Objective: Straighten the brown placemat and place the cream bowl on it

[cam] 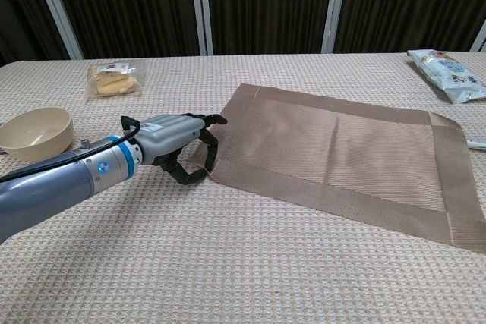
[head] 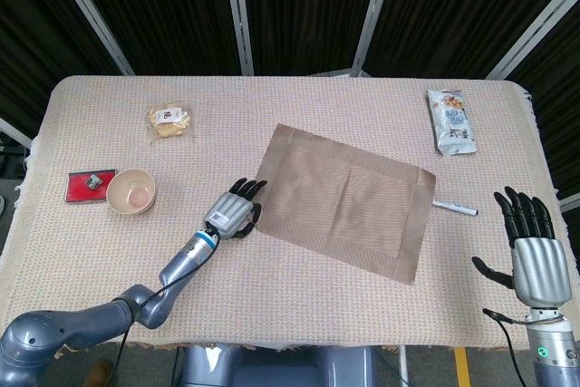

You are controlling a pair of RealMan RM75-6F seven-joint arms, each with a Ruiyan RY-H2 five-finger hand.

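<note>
Left robot hand (cam: 176, 151) on skewed brown placemat (cam: 342, 153)

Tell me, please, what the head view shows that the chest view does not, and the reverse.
Only the head view shows the right hand, open and raised near the table's edge, the red flat packet beside the bowl, and the whole white marker pen.

Only the chest view shows the left hand's fingers curled at the placemat's lifted corner.

Both show the left hand, the skewed brown woven placemat, the cream bowl, the clear cookie bag and the white snack pouch.
</note>
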